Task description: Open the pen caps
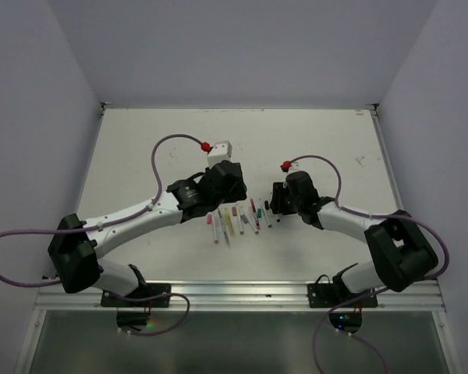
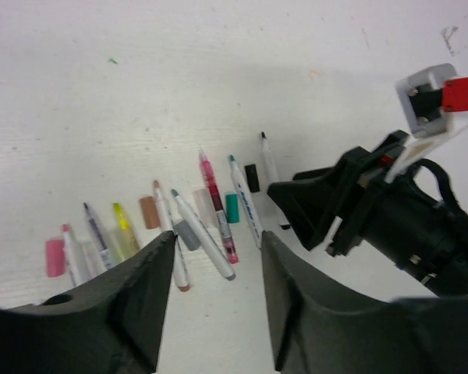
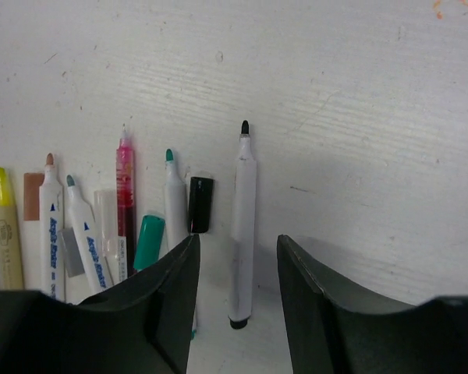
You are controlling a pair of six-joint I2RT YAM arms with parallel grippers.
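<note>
Every pen (image 2: pixel 217 210) looks uncapped, which is likely why the left gripper (image 2: pixel 214 280) and right gripper (image 3: pixel 238 273) hang open and empty. The black cap (image 3: pixel 200 204) lies beside its pen (image 3: pixel 242 226), just ahead of the right gripper.

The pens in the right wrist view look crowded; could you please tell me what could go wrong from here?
1. The black cap lies close beside a teal-tipped pen, so the open right jaws could catch both or knock their neighbours about.
2. The left wrist view shows the right arm close beside the open left jaws, so the two arms might collide there.
</note>
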